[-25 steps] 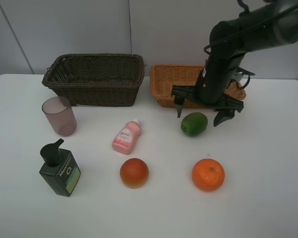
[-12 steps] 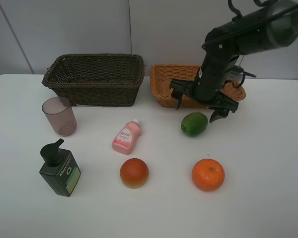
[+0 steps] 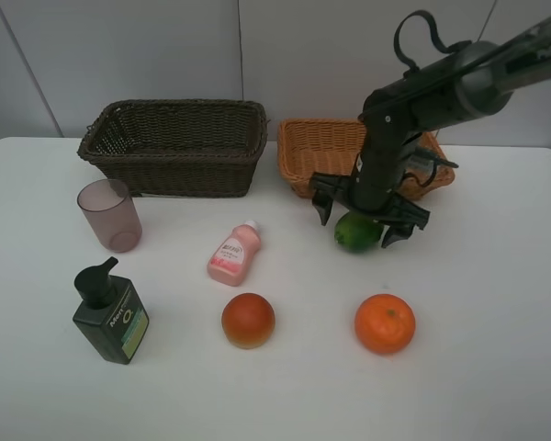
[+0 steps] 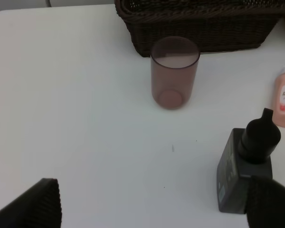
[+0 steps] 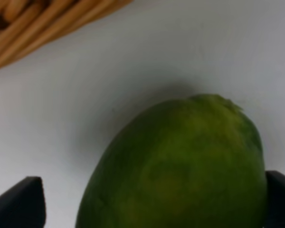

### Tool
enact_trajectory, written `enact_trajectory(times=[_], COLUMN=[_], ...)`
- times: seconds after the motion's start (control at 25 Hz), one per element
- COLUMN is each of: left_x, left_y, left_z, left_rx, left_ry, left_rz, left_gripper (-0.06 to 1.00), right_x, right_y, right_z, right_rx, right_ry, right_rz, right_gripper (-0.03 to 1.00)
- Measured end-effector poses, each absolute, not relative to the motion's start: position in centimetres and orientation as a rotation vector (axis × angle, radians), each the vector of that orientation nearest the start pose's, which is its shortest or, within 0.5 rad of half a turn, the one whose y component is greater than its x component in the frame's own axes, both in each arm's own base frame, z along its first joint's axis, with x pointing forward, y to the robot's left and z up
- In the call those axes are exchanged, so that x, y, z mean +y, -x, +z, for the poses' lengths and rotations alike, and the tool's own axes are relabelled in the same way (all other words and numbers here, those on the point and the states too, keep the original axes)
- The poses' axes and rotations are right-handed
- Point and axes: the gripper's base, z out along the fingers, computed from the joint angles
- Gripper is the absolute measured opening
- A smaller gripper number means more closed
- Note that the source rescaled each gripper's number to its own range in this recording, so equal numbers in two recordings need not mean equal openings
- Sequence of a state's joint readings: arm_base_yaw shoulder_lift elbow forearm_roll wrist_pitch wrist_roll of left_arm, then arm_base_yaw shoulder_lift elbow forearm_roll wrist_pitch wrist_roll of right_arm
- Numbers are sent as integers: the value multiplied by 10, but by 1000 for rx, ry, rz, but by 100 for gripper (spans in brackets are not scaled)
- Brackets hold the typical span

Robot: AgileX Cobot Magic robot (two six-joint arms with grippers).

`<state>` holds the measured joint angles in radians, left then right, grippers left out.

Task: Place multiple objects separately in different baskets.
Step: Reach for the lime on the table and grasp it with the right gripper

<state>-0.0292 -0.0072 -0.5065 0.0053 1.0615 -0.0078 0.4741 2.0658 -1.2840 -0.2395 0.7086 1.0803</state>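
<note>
We see the right pincer (image 3: 358, 223) spread wide, straddling the green lime (image 3: 353, 235) without clamping it. The lime sits on the white table (image 3: 496, 303), just in front of the light wicker basket (image 3: 296, 173). The left pincer (image 4: 152, 204) gapes wide, holding nothing.

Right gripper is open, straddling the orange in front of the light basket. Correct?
Wrong fruit. The right gripper is open, straddling the lime in front of the light basket. The orange lies apart from it, nearer the table's front edge. The exterior high view shows this, and the right wrist view shows the lime between the fingers.
</note>
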Motion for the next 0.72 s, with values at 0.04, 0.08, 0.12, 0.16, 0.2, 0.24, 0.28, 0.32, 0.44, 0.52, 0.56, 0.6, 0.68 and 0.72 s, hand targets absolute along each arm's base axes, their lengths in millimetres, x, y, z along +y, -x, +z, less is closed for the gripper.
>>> enact_trajectory(times=[0.04,0.08,0.12,0.16,0.2,0.24,0.28,0.32,0.44,0.52,0.56,0.6,0.68,0.72], left_x=[1,1,1,1,1,1,1,1,1,1,1,1,1,1], left_y=[7,7,7,7,7,7,7,7,7,7,7,7,7,7], left_z=[279,279,279,279,279,279,279,279,279,279,279,279,279,279], left_rx=[2031,2031,2031,2031,2031,2031,2031,2031,2031,2031,2031,2031,2031,2031], left_ry=[-21,-21,-21,-21,-21,-21,-21,-21,-21,-21,-21,-21,-21,-21], left_rz=[-17,-17,-17,-17,-17,-17,-17,-17,-17,-17,-17,-17,-17,-17], left_gripper=[100,100,100,100,100,100,100,100,100,100,100,100,100,100], right_x=[166,166,166,166,166,166,166,166,166,166,166,166,166,166], right_y=[-354,-354,-354,-354,-354,-354,-354,-354,-354,-354,-354,-354,-354,-354], right_z=[119,117,115,114,113,113,113,113,113,113,113,113,113,113], right_rx=[2838,2841,2844,2846,2849,2850,2851,2851,2853,2853,2853,2853,2853,2853], right_ry=[-630,-633,-634,-634,-634,-635,-635,-635,-636,-636,-636,-636,-636,-636], right_rz=[-9,-11,-13,-16,-19,-21,-23,-23,-26,-26,-26,-26,-26,-26], right_gripper=[92,92,92,92,89,82,74,59,26,26,26,26,26,26])
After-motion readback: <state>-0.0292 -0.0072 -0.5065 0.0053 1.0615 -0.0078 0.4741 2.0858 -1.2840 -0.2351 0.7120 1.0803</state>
